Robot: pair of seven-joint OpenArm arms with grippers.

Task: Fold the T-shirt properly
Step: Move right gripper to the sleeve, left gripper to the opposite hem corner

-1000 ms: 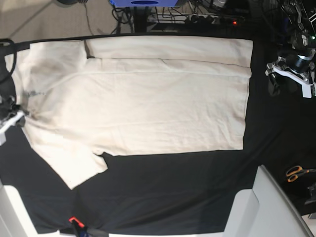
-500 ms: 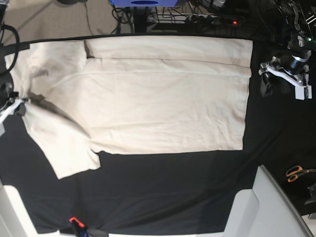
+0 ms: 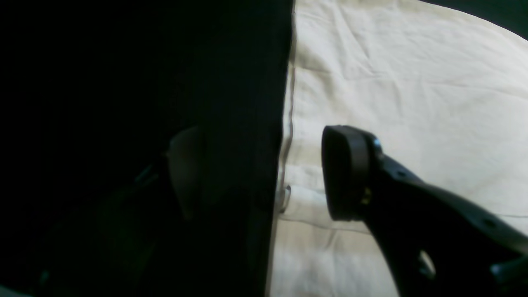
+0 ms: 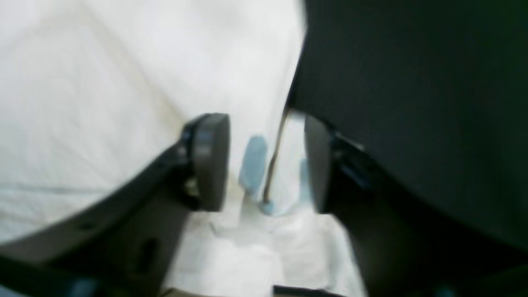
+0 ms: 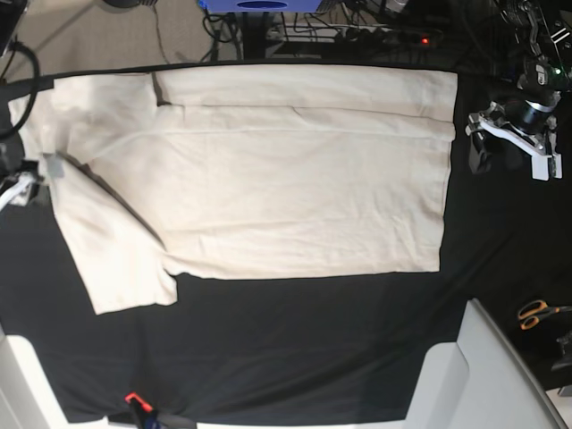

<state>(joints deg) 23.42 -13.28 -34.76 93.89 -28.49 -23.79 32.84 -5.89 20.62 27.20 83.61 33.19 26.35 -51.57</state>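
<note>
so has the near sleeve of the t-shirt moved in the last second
Yes. In the base view the sleeve of the T-shirt has swung toward the frame's left; its tip now lies farther from the white panel at lower right.

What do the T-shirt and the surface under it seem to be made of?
The T-shirt looks like soft matte woven or knit cotton: cream, with fine wrinkles and stitched hems. The table cover seems a black matte cloth, without shine; its exact material cannot be told.
</note>
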